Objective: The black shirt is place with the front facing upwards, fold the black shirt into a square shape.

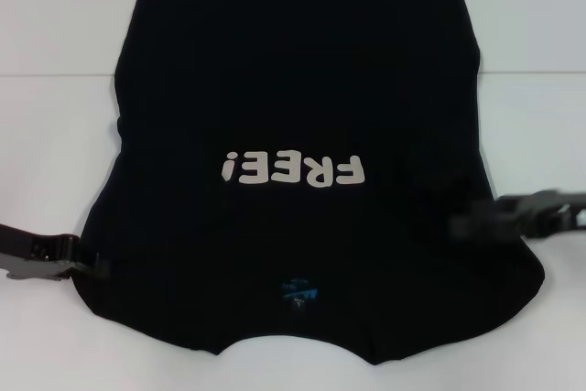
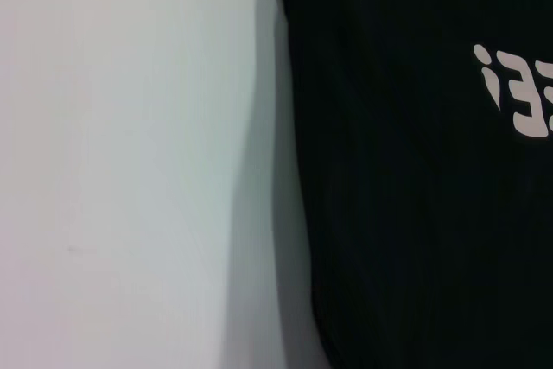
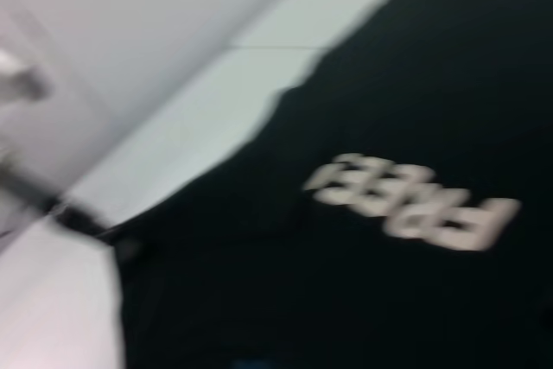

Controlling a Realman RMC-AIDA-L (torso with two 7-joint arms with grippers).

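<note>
The black shirt (image 1: 302, 116) lay flat at table (image 1: 55, 135) centre, lettering up. Left gripper (image 1: 92, 269) at eight o'clock and right gripper (image 1: 472, 223) at four o'clock met its edges; finger state I couldn't tell.

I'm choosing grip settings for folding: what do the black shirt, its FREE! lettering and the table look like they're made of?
The black shirt looks like soft matte knit cloth, probably cotton: it drapes with wavy edges and no shine. The FREE! lettering seems a flat cream print on the fabric, smooth-edged, not stitched. The table looks like a smooth, hard white surface, perhaps laminate; the exact material cannot be told.
</note>
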